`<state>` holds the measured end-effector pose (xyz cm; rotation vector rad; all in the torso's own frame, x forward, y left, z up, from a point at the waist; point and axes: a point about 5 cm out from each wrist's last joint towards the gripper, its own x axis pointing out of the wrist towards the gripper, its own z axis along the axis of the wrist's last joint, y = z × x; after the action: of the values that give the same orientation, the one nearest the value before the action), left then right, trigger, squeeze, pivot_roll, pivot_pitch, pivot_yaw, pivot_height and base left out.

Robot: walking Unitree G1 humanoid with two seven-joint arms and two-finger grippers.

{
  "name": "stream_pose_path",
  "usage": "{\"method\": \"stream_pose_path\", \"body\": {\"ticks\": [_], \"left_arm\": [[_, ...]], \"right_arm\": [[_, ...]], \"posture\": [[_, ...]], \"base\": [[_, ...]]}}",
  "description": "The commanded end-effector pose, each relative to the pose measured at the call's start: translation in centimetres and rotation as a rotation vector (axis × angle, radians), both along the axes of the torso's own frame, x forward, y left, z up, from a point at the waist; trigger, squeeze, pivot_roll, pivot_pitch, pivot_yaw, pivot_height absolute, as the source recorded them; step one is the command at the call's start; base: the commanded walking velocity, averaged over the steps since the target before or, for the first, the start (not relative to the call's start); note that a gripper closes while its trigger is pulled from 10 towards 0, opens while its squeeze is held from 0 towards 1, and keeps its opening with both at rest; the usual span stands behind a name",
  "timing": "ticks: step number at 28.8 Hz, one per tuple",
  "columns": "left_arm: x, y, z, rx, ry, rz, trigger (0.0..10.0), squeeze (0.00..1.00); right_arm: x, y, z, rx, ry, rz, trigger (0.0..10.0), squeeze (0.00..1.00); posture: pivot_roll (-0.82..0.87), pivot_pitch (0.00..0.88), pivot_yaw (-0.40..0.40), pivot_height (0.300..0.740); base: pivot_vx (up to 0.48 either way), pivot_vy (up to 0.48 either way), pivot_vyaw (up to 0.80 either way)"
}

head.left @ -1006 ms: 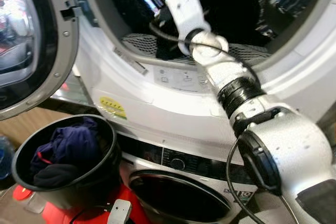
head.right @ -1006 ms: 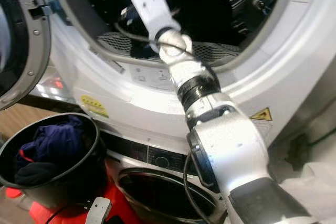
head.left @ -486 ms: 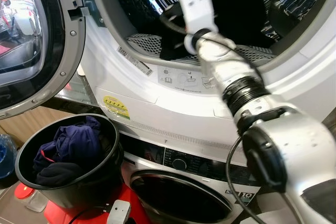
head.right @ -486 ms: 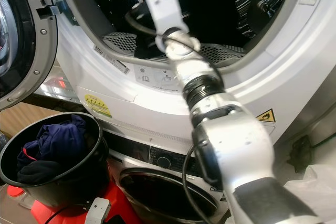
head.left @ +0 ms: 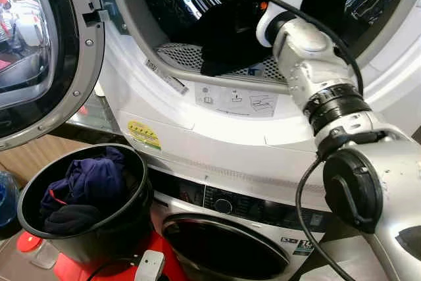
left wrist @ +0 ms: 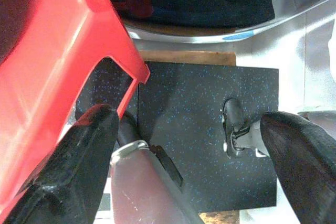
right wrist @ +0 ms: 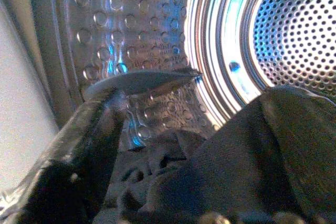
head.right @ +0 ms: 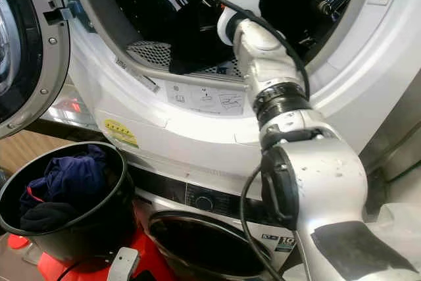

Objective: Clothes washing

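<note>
Reaching into the upper machine's shiny dimpled steel drum (right wrist: 157, 30) with the right gripper (right wrist: 173, 182), fingers hard to judge, dark cloth (right wrist: 247, 156) behind and below them. Black clothes (head.left: 227, 37) spilling over the drum's perforated lip. Left gripper (left wrist: 189, 145) spread wide above speckled floor (left wrist: 199, 103), beside red plastic stool (left wrist: 58, 61). Round black bucket (head.left: 128, 218) of navy laundry (head.left: 92, 179) below the open door (head.left: 46, 51).

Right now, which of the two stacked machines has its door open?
The upper machine: its round door is swung out to the left and the right arm reaches into the drum over dark clothes. The lower machine below it has its dark door shut.
</note>
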<state>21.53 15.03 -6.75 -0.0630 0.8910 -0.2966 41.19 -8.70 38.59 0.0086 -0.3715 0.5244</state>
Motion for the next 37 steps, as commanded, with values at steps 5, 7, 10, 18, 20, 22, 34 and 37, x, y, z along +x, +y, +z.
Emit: {"method": "stream_pose_path", "body": {"ticks": [5,7,10,18,20,22,34,37], "left_arm": [[-0.3,0.2,-0.2,0.002,0.02,0.004,10.0,0.0],[-0.3,0.3,-0.2,0.002,0.02,0.005,10.0,0.0],[-0.3,0.3,-0.2,0.0,0.02,0.007,10.0,0.0],[-0.3,0.3,-0.2,-0.002,0.02,0.007,10.0,0.0],[-0.3,0.3,-0.2,-0.001,0.019,0.006,10.0,0.0],[-0.3,0.3,-0.2,0.0,0.019,0.006,10.0,0.0],[-0.1,0.3,-0.1,0.001,0.015,0.005,10.0,0.0],[-0.1,0.3,-0.1,0.002,0.015,0.007,10.0,0.0]], "right_arm": [[-3.0,-2.4,0.6,-0.061,-0.103,0.18,10.0,0.0],[-3.8,-2.7,0.4,-0.06,-0.111,0.209,10.0,0.0],[-5.7,-3.3,-0.1,-0.078,-0.128,0.277,10.0,0.0],[-9.6,-3.8,-4.1,-0.166,-0.093,0.421,10.0,0.0],[-11.4,-3.9,-4.7,-0.145,-0.124,0.526,10.0,0.0],[-12.7,-3.7,-5.6,-0.144,-0.131,0.598,10.0,0.0],[-19.4,0.5,-18.9,-0.025,0.326,1.04,10.0,0.0],[-19.1,0.5,-22.3,-0.022,0.477,0.983,10.0,0.0]], "posture": [[-0.13,0.023,0.076,0.74],[-0.14,0.026,0.079,0.74],[-0.13,0.025,0.077,0.74],[-0.14,0.028,0.079,0.74],[-0.14,0.028,0.077,0.74],[-0.14,0.029,0.076,0.74],[-0.14,0.029,0.075,0.74],[-0.13,0.029,0.073,0.74]], "base": [[0.0,0.0,0.0],[0.0,0.0,0.0],[0.0,0.0,0.0],[0.0,0.0,0.0],[0.0,0.0,0.0],[0.0,0.0,0.0],[0.0,0.0,0.0],[0.0,0.0,0.0]]}}
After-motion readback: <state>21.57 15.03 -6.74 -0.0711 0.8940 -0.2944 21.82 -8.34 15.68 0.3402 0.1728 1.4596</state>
